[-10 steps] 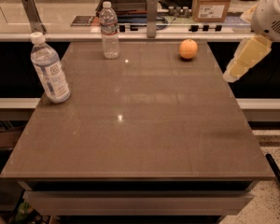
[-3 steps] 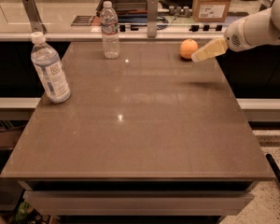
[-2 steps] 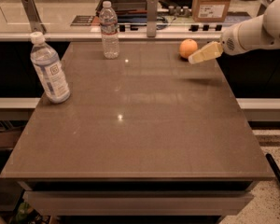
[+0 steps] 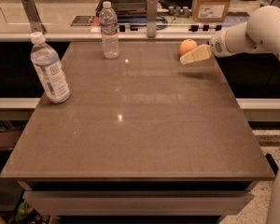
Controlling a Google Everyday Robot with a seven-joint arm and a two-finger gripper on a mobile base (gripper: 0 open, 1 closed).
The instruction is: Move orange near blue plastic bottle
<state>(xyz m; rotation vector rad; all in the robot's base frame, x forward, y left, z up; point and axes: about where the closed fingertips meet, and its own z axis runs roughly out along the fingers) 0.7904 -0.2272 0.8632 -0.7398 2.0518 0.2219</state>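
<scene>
The orange (image 4: 187, 45) sits on the brown table (image 4: 140, 120) near its far right corner. The blue plastic bottle (image 4: 49, 70) stands upright at the table's left edge, with a white cap and a pale label bearing a dark square mark. My gripper (image 4: 184, 59) reaches in from the right on a white arm (image 4: 252, 31). Its pale tip is right beside the orange, on the side nearer the camera, just above the table and partly in front of the fruit.
A slimmer clear bottle (image 4: 109, 31) stands upright at the table's far edge, left of centre. Behind the table runs a counter with a metal post (image 4: 151, 17), a cardboard box (image 4: 213, 3) and other items.
My arm has swung in from the right of the table towards the orange. Over the last second the gripper has crept a little further left beside it. The orange and bottles have not moved.
</scene>
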